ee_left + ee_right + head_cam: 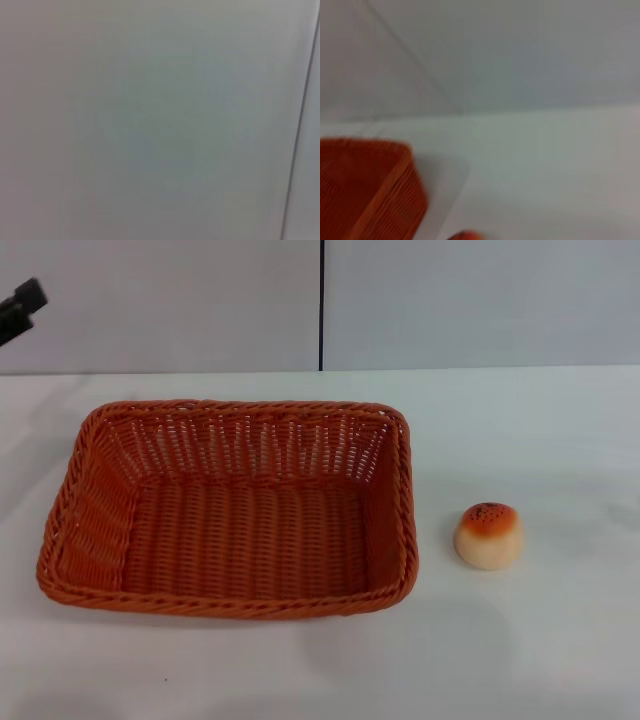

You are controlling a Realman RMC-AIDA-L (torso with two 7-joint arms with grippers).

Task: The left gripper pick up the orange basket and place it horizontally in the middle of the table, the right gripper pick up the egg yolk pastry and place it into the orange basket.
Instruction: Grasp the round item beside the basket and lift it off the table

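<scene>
Resting flat on the white desk (pixel 560 640), long side running left to right, slightly left of centre: the orange basket (pixel 230 510), open side up, braided rim unbroken, interior holding nothing. Standing upright on the desk just right of the basket, apart from its rim: the egg yolk pastry (pixel 489 535), glossy brown top with dark seeds facing up. Raised at the far left edge of the head view, well apart from the basket and set against the grey wall (pixel 180 300): the left pincer (pixel 20 308), only a dark tip visible, opening impossible to tell. Out of every view: the right pincer, partly open. Dividing the wall panels behind the desk: a dark vertical seam (pixel 321 300). Filling the left wrist view: plain grey wall surface with one faint seam line. Appearing in the right wrist view: a blurred corner of the orange basket (pixel 365 190) on the desk, a sliver of the pastry (pixel 465 235) at the frame edge, the wall beyond.
</scene>
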